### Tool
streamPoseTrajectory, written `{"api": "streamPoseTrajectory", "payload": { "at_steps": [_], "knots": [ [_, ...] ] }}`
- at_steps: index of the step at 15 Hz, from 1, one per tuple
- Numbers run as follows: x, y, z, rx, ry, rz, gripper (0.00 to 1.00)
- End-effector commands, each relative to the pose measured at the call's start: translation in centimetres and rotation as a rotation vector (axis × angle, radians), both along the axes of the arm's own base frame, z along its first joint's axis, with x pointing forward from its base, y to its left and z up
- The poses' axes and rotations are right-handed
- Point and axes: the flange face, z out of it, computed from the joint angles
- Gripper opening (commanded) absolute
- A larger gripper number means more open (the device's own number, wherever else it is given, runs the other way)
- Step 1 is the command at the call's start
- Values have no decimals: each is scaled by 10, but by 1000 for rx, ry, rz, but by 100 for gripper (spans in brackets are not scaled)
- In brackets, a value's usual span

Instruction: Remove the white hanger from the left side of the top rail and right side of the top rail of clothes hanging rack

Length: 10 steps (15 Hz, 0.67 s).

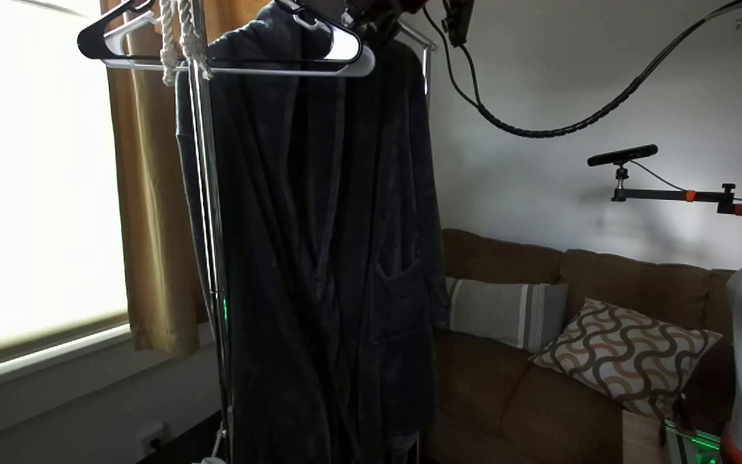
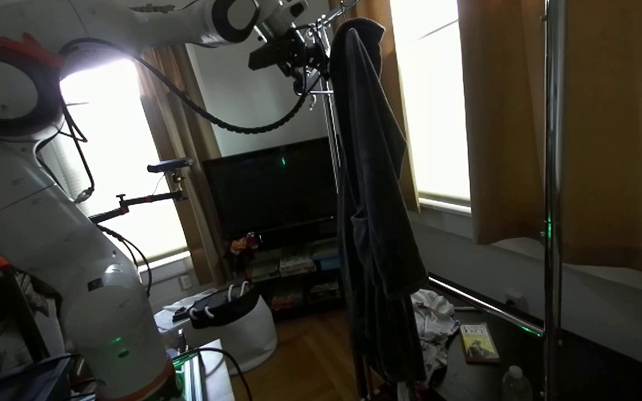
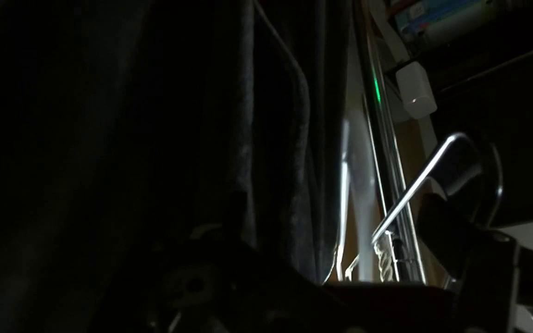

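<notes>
- A white hanger (image 1: 364, 66) is hung near one end of the rack (image 2: 553, 167). Its top is cut off by the edge of the view, so its hold on the rail (image 2: 336, 15) is presumed, not seen.
- As seen in an exterior view, the white hanger is set behind a black hanger (image 1: 92, 42) and in front of a dark robe (image 1: 319, 225). All three are most likely crowded together because the same rail is shared.
- A rope (image 1: 169, 45) is hung against the rack; its purpose cannot be told.
- The gripper (image 3: 336, 203) is held high, just beside the top of the robe, in both exterior views. That height is probably chosen so that a hanger can be taken high up and lifted off the rail.
- In the dark wrist view, the fingers (image 3: 444, 231) are spread wide, and nothing is seen pinched between them.
- The gap is filled by folds of the robe and by a pale blur, probably the white hanger. The black hanger is seen just beside one finger; whether it or the robe is touched cannot be told.
- A careful approach seems called for, with the white hanger alone admitted between the fingers.
- No second white hanger can be made out.
</notes>
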Motion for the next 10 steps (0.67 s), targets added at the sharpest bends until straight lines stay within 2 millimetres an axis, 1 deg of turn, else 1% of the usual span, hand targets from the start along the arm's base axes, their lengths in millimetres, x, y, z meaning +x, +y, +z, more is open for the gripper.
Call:
{"api": "streamPoseTrajectory", "payload": {
  "at_steps": [1, 2, 3, 5, 7, 8, 9, 10],
  "knots": [
    [-17, 18, -3, -67, 129, 13, 92],
    [-19, 25, -2, -73, 132, 41, 95],
    [-19, 29, -2, -74, 121, 41, 95],
    [-17, 33, 3, -73, 76, 53, 99],
    [-8, 28, 5, -60, 39, 26, 100],
    [-5, 26, 7, -51, 22, 17, 93],
    [-2, 24, 8, -49, 8, 12, 74],
    [2, 23, 8, -50, -8, 6, 66]
  ]
}}
